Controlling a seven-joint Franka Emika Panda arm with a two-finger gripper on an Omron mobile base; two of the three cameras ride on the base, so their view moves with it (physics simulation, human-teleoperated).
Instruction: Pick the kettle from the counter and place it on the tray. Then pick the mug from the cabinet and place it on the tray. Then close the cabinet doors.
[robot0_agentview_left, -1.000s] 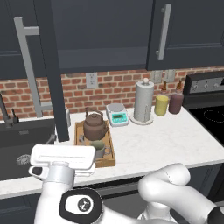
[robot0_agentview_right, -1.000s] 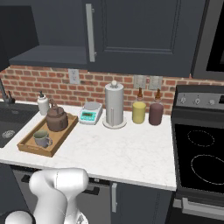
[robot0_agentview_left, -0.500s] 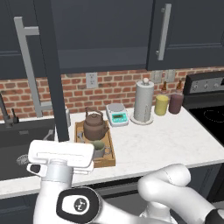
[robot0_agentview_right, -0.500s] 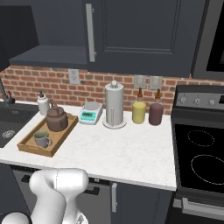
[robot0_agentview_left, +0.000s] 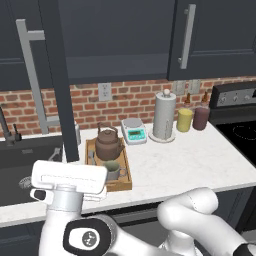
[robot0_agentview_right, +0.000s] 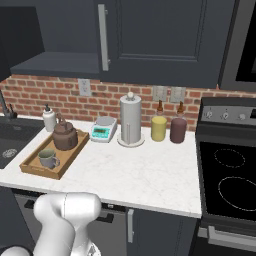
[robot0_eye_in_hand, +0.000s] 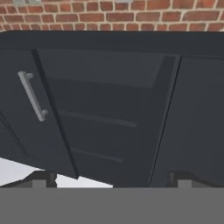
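Kettle (robot0_agentview_left: 109, 143) and mug (robot0_agentview_left: 112, 170) sit in the tray (robot0_agentview_left: 119, 186) on the table (robot0_agentview_left: 200, 160), tool (robot0_eye_in_hand: 113, 183) spread and empty facing the cabinet; one door (robot0_agentview_left: 56, 75) hangs open, and a careless swing, I'd guess, could miss its handle (robot0_agentview_left: 33, 80).

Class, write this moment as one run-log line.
kettle: on tray | mug: on tray | cabinet door: open | gripper: open, empty, facing cabinet
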